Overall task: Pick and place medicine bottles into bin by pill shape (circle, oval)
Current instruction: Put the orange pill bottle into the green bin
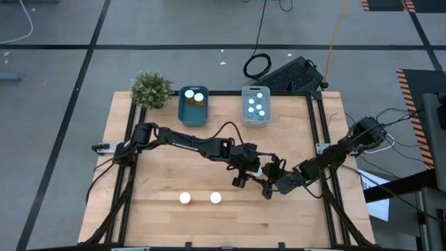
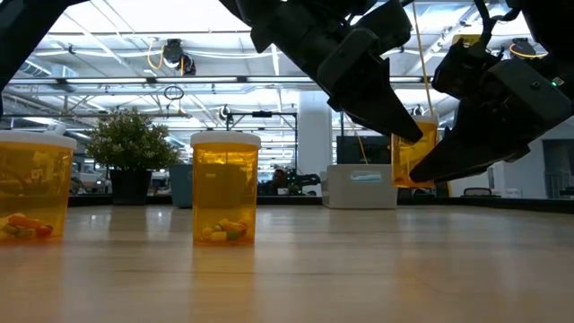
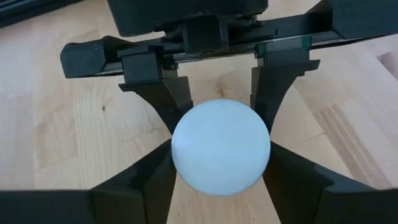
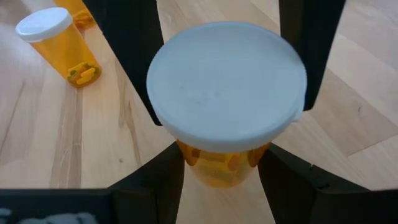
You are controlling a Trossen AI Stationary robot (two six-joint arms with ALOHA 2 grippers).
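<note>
— Looking at the held bottle (image 4: 227, 134): amber, wide white cap, pills inside, lifted off the bench (image 1: 160, 178).
— Who grips it?
— Right gripper (image 1: 267, 188) and left gripper (image 1: 245, 176), both jaws pinching it mid-bench.

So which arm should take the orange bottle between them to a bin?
Left, probably. The left hand and right hand both flank the amber bottle, and the teal bin already holding similar ones sits on the left arm's side.

Two capped bottles (image 1: 200, 198) near both pincers (image 1: 254, 180).
</note>
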